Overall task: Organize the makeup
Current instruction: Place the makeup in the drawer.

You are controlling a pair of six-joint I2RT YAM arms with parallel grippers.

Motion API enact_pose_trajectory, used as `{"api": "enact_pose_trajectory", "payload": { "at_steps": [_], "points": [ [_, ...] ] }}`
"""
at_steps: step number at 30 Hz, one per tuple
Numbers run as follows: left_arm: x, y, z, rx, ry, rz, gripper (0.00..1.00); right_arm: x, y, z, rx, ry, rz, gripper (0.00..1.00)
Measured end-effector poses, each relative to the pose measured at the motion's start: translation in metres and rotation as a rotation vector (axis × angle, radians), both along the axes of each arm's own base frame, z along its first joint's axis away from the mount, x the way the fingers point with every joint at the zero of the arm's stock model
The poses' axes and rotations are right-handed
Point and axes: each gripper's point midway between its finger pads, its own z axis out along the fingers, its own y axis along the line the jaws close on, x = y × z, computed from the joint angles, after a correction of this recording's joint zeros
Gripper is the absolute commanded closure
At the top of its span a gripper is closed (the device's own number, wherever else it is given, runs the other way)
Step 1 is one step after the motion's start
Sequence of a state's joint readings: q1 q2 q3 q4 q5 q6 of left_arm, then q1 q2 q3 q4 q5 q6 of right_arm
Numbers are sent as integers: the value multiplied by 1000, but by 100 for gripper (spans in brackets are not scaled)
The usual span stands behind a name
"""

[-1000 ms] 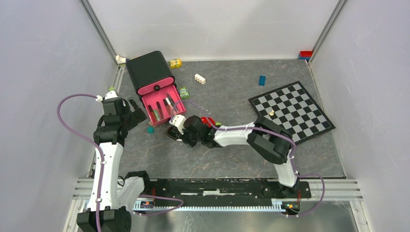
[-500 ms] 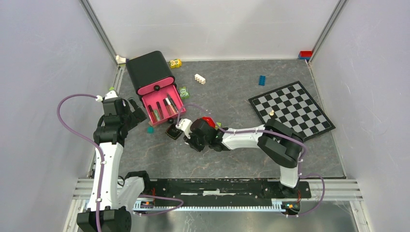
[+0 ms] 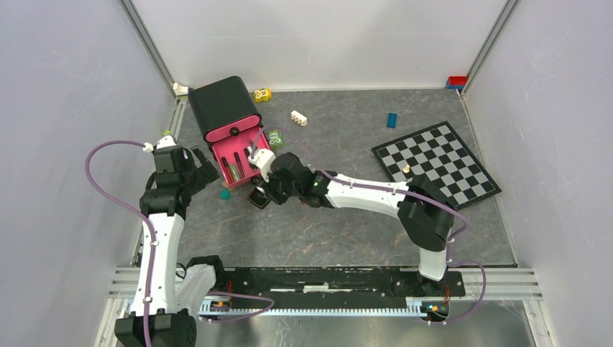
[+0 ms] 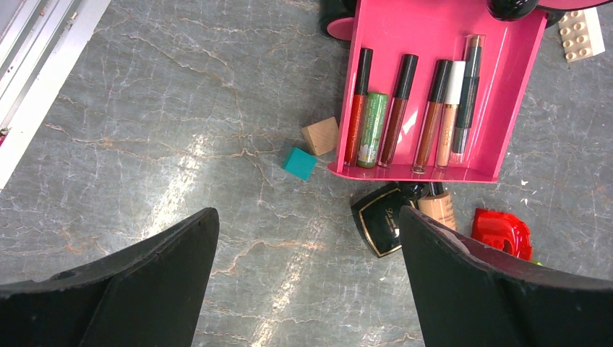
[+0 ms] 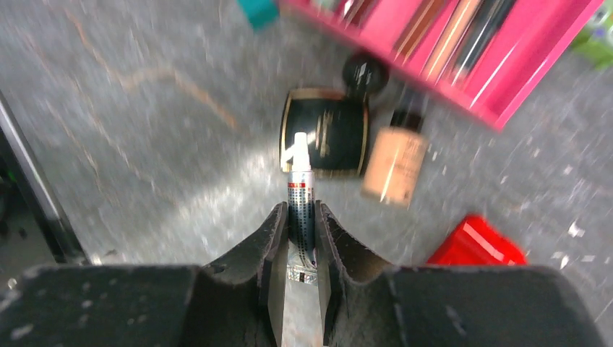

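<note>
Firmly, the right gripper [image 5: 300, 217] is clamped on a slim silver-and-black patterned tube with a white tip [image 5: 299, 181]. The tube sticks straight out between the two dark fingers. The right wrist view is blurred, so its print cannot be read.

In that view the white tip overlaps a square black compact with a gold rim [image 5: 325, 134], which lies flat on the grey marbled table [image 4: 144, 144]. Just beside the compact lies a small beige bottle with a black cap [image 5: 395, 163]. A small round black piece [image 5: 365, 72], possibly a lid, sits at the compact's far corner. A red plastic piece [image 5: 481, 249] lies near the bottle, on the side away from the compact.

All four lie just outside the front edge of an open pink drawer tray [image 4: 506, 94], which is pulled out of a black organiser box with a pink front [image 3: 220, 105]. Inside the tray, side by side and lengthwise, lie:
- a red tube with a black cap [image 4: 356, 108]
- a short green tube [image 4: 372, 130]
- a dark brown tube [image 4: 397, 108]
- a light brown tube [image 4: 431, 116]
- a peach-and-white pencil [image 4: 449, 116]
- a black wand [image 4: 468, 94]

Well apart to the left, the left gripper [image 4: 303, 289] hovers over the table with its fingers spread wide and nothing between them. Below it, just left of the tray, sit a small teal cube [image 4: 299, 163] and a small wooden cube [image 4: 321, 135].
</note>
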State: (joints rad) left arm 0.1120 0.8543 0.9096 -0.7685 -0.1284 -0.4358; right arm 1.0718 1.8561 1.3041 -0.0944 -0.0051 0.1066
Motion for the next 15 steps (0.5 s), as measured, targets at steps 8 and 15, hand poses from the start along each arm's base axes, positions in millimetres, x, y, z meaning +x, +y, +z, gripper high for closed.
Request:
{"api": "enact_pose_trajectory", "payload": {
  "at_steps": [8, 15],
  "points": [
    [0, 0, 1, 0, -4, 0, 0, 63, 42, 46, 130, -40, -143, 77],
    [0, 0, 1, 1, -5, 0, 0, 108, 62, 34, 159, -30, -245, 77]
  ]
}}
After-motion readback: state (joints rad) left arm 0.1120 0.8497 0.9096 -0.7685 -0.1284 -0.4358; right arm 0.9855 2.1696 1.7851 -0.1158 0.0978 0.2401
